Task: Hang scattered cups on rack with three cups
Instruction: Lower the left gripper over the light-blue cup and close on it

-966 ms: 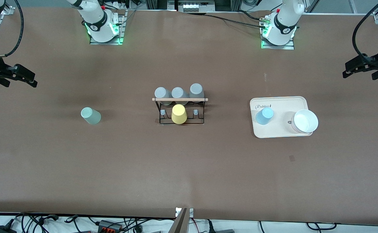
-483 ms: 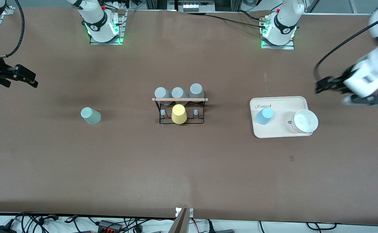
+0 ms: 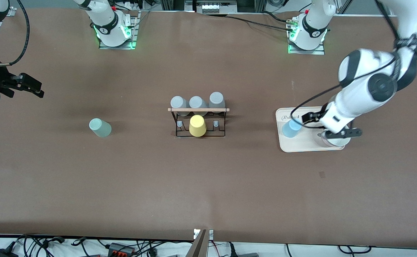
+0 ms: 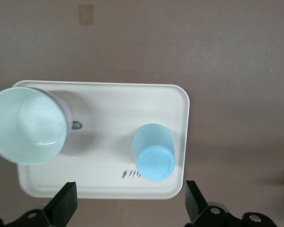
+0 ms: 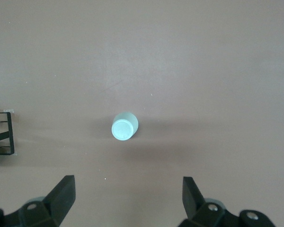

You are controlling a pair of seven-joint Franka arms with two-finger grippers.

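While the right pincer (image 3: 33, 89) waits spread and empty over bare worktop (image 3: 208, 185), the left pincer (image 3: 322, 125) hangs over the tray (image 3: 301, 146) and blue cup (image 3: 291, 128). Left wrist: fingers (image 4: 61, 208) spread wide, touching nothing. Right wrist: mint cup (image 5: 124, 126) stands inverted near the rack (image 5: 2, 135). Both look light, stiff and slick; best pinched across the tapered walls.
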